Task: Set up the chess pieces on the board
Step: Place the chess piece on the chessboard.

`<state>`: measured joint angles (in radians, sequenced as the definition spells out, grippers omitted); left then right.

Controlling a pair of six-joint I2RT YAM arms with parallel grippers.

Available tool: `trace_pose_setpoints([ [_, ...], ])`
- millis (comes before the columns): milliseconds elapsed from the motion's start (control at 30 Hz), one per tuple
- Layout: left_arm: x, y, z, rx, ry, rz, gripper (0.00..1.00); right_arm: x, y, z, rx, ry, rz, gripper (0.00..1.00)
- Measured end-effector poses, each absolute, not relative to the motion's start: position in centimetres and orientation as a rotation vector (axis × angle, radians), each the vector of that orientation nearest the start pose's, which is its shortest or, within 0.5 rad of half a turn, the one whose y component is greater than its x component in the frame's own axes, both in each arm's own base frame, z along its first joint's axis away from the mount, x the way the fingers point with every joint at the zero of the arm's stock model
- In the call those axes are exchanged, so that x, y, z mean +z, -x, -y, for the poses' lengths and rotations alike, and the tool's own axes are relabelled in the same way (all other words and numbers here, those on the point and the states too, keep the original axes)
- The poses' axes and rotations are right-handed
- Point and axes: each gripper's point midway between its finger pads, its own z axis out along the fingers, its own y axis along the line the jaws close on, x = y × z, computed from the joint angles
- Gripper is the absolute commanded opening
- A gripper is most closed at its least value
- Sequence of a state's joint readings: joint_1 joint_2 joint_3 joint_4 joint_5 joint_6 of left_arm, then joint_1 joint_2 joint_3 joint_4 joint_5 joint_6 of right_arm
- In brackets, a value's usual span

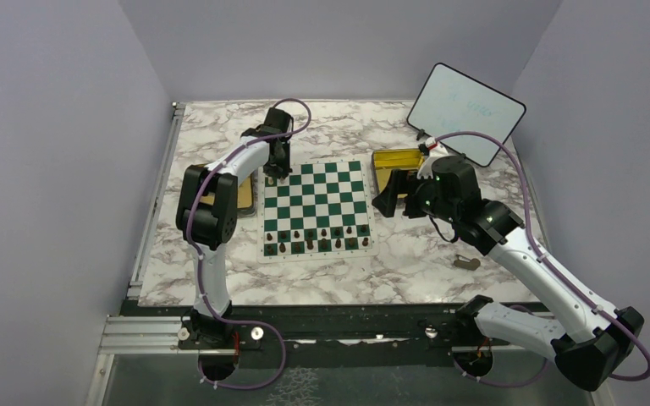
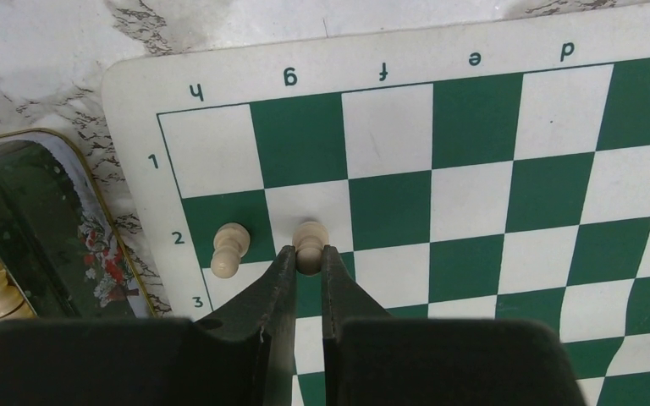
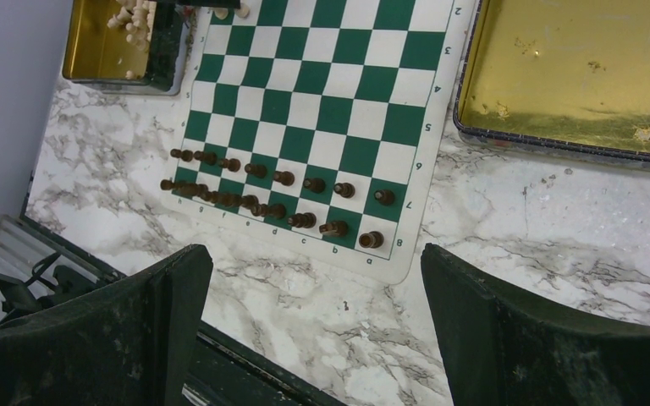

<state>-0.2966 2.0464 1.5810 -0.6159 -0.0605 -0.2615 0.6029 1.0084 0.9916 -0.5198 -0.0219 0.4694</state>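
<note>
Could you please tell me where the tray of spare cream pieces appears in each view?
Top external: the tray lies left of the board, partly behind the left arm.
Left wrist: the tray is at the lower left edge.
Right wrist: the tray is in the top left corner.
Shared landmark: the board beside it.

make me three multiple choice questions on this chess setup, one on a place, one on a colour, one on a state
1. Where do the dark pieces stand?
A) the two rows at the near edge of the board
B) in a gold tray
C) mid-board

2. What colour is the piece in the left tool?
A) dark brown
B) cream
C) green

3. How is the right tool?
A) shut on a piece
B) shut on nothing
C) wide open, empty

Answers:
1 A, they line the near rows in the top view.
2 B, the left wrist view shows it cream.
3 C, the right wrist view shows a wide gap with nothing in it.
</note>
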Motion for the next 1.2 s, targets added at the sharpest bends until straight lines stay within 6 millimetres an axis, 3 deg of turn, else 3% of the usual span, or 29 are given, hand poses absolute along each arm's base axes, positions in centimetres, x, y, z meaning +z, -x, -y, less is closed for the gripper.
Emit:
trace_pose_setpoints([
  [267, 4.7, -44.7, 13.7, -0.101, -0.029, -2.665, 0.12, 23.3, -25.1, -20.0, 0.652, 0.159, -2.176, 1.00],
  [600, 4.4, -44.7, 13.7, -0.097, -0.035, -2.672, 0.27, 23.2, -25.2, -19.9, 0.638, 0.152, -2.175, 1.00],
  [833, 4.4, -44.7, 13.6, -0.095, -0.044, -2.673, 0.30, 23.2, -25.3, -19.7, 0.625, 0.165, -2.171, 1.00],
  [1067, 5.2, -44.9, 13.7, -0.099, -0.042, -2.662, 0.31, 23.2, -25.4, -19.7, 0.620, 0.166, -2.170, 1.00],
  [1200, 6.6, -45.0, 13.7, -0.109, -0.039, -2.633, 0.31, 23.2, -25.4, -19.7, 0.620, 0.166, -2.170, 1.00],
])
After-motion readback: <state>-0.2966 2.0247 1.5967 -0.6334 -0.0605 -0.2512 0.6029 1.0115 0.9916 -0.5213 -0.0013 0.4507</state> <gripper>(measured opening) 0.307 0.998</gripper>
